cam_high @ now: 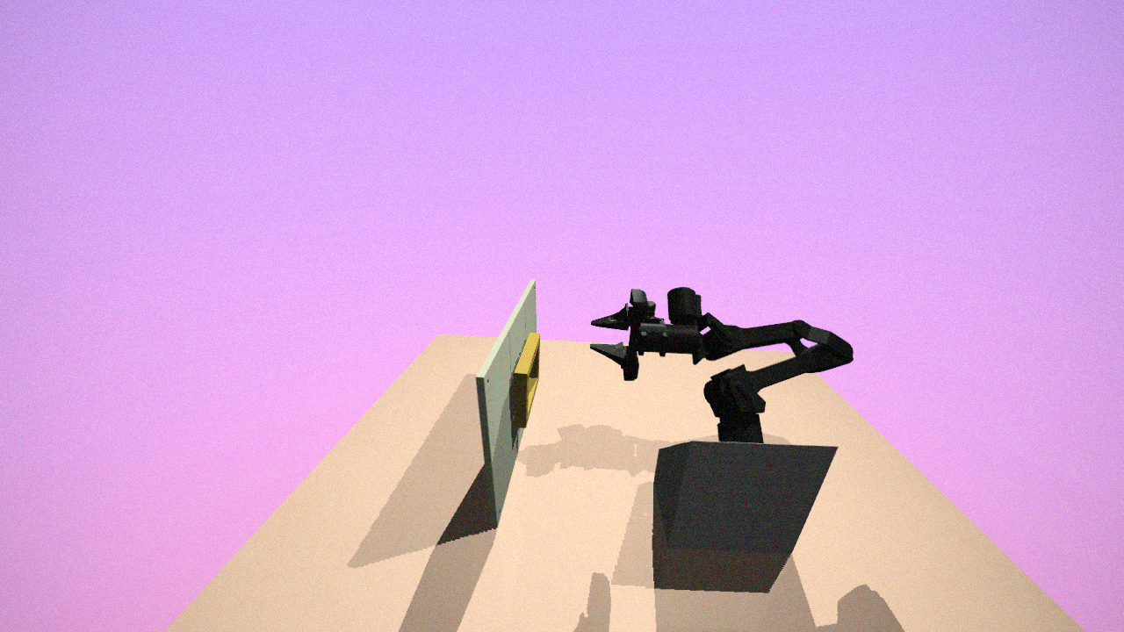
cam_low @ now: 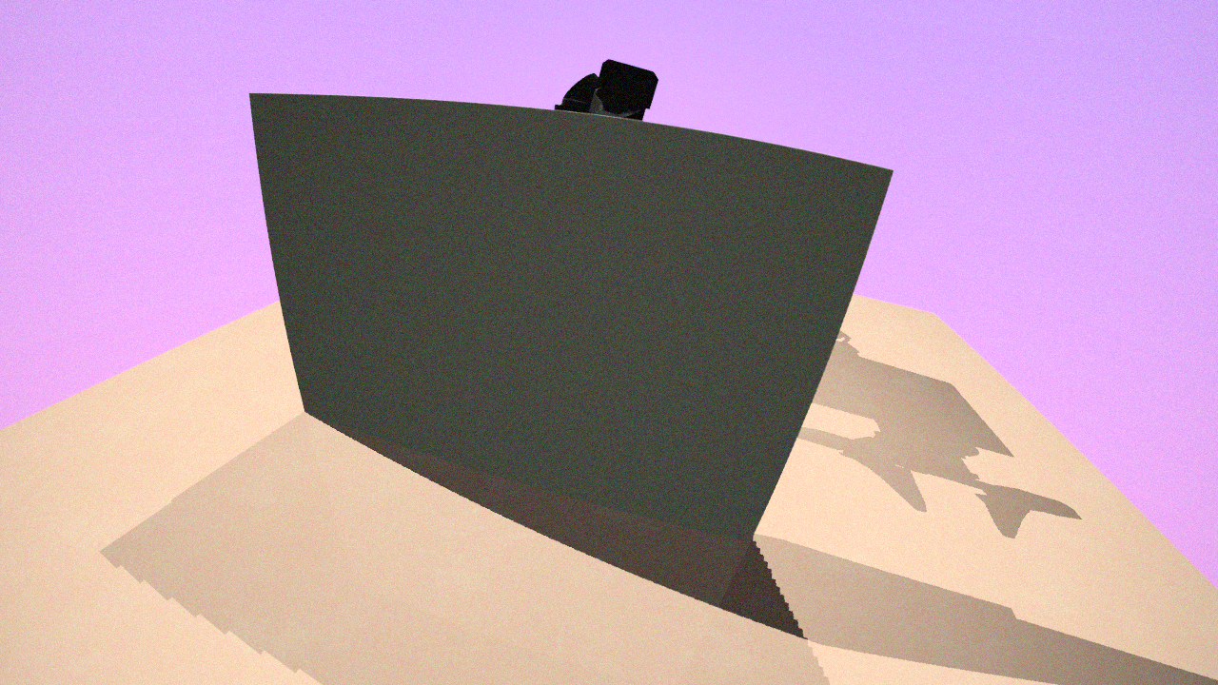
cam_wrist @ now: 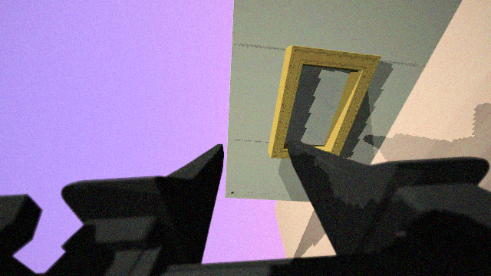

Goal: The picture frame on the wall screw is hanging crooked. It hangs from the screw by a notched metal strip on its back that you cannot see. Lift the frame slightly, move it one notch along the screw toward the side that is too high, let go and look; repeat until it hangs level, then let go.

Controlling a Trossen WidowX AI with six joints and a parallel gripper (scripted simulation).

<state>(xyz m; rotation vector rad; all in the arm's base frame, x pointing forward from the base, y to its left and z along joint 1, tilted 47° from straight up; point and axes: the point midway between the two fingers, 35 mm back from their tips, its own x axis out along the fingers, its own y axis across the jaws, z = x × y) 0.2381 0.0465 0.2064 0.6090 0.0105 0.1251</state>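
Exterior view: wall panel point(cam_low: 553, 323) blocks nearly everything, only a bit of my arm point(cam_low: 617, 89) pokes over its top edge; frame and my gripper hidden. Wrist view: one finger point(cam_wrist: 330, 180) covers the frame's point(cam_wrist: 291, 96) lower corner; panel top is cropped. Screw and notched strip are behind the frame. Top view: frame point(cam_high: 524, 378) edge-on, tilt unreadable.
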